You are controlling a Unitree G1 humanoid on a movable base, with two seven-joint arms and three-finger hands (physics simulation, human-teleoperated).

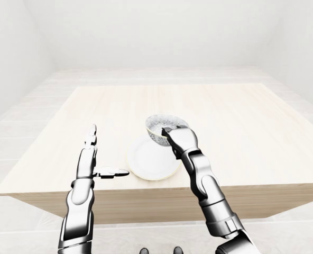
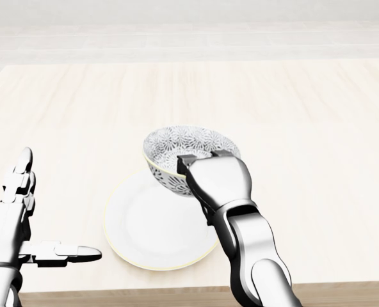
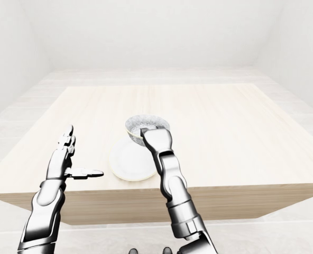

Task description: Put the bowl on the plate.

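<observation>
- Light was bright, even and diffuse; the white background looked nearly washed out.
- The table (image 1: 262,121) had a pale top and a darker side face.
- Everything rendered sharp.
</observation>
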